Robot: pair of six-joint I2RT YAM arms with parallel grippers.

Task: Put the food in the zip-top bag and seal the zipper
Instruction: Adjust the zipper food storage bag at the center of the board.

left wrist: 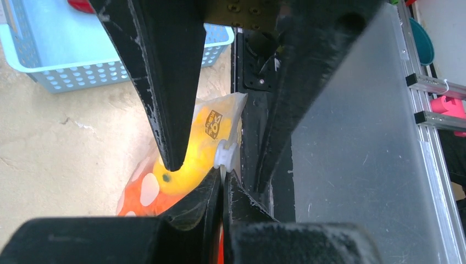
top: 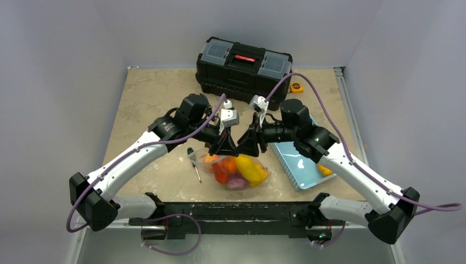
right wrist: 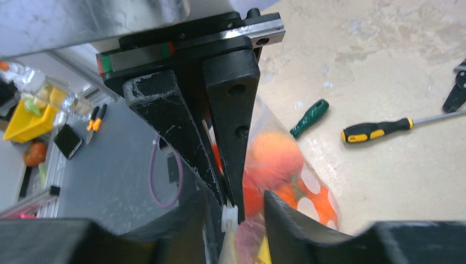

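Left pincer (left wrist: 222,176) pinches bag (left wrist: 233,107); logo (left wrist: 213,124) illegible.

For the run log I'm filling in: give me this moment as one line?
left fingers: shut on zip-top bag top edge | right fingers: open, astride it | food: several pieces in bag | seal: unclear

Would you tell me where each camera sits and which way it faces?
Top external: above, behind the bases, looking down on the beige table; both arms, left tool and right tool show.
Left wrist: on the left arm, facing the clear dotted plastic bag; own shut fingers show.
Right wrist: on the right arm, facing that bag; own open fingers show.
Shared: both wrist views show the white zipper slider.
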